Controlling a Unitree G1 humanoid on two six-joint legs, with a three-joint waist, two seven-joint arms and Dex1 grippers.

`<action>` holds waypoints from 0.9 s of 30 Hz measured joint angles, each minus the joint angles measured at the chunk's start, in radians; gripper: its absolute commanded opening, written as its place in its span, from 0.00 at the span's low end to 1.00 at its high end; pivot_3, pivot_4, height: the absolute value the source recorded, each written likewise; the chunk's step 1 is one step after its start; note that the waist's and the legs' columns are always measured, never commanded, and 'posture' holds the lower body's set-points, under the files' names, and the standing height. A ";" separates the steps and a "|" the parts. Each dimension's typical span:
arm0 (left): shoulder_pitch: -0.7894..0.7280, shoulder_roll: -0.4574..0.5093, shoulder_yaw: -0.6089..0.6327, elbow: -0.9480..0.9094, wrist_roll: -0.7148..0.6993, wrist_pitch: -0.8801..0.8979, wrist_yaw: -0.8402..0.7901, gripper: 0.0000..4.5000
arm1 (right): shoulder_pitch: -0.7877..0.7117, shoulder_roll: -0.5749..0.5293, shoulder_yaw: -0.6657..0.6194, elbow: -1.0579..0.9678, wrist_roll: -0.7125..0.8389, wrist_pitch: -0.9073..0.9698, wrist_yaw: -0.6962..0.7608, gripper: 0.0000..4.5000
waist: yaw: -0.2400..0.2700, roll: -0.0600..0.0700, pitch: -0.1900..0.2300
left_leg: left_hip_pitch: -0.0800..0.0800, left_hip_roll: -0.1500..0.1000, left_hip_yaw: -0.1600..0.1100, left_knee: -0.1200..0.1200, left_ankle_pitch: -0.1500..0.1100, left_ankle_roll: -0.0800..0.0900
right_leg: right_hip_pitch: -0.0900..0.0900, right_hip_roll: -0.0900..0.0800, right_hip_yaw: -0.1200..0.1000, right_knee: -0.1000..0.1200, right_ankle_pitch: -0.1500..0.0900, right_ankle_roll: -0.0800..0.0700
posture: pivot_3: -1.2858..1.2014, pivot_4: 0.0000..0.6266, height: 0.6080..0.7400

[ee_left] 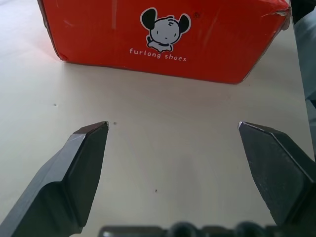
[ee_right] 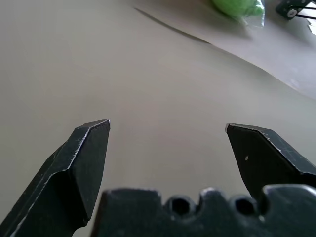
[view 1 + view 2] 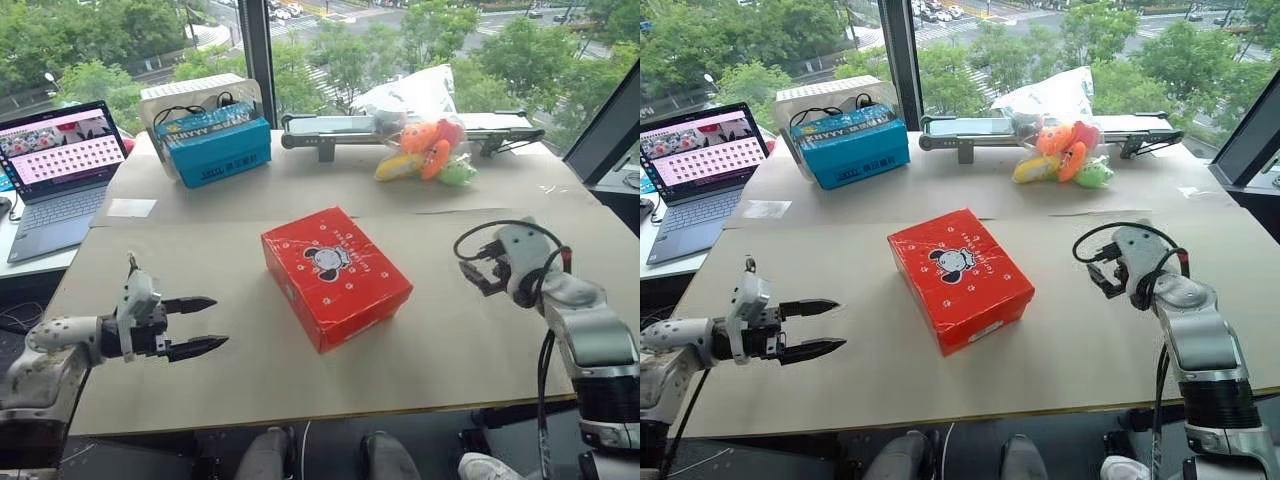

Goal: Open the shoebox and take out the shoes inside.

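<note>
The red shoebox [image 3: 335,276] sits shut in the middle of the table [image 3: 450,350]. The left hand [image 3: 205,326] at lower left points at it, fingers wide, empty. The right hand [image 3: 483,266] is wide too.

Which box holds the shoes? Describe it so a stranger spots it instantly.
On the cardboard-covered table, look at the middle, between the two grippers. The shoebox lies there closed: red, with a cartoon mouse on its lid, unlike the blue box with white lettering at the far left.
</note>
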 measured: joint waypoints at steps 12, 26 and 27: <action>0.091 -0.011 0.038 -0.080 -0.006 0.000 0.053 1.00 | -0.048 -0.018 0.050 0.032 -0.009 -0.061 0.103 0.47 | 0.002 0.000 0.000 | 0.000 0.000 0.000 0.000 0.000 0.000 | -0.001 0.000 -0.001 0.000 0.000 0.000 | 0.52 0.24 0.97; 0.075 0.008 0.032 -0.099 -0.005 0.001 0.045 1.00 | -0.170 0.061 0.200 0.197 -0.030 -0.171 0.284 0.01 | 0.001 0.000 0.000 | 0.000 0.001 0.001 0.000 0.000 0.000 | -0.002 0.000 -0.002 0.000 0.002 -0.002 | 0.52 0.24 0.97; 0.072 0.011 0.030 -0.101 -0.005 0.001 0.044 1.00 | -0.171 0.064 0.208 0.197 -0.017 -0.178 0.313 0.01 | 0.002 0.000 0.000 | 0.000 0.001 0.001 0.000 0.000 0.000 | -0.002 0.000 -0.003 0.000 0.002 -0.002 | 0.52 0.24 0.97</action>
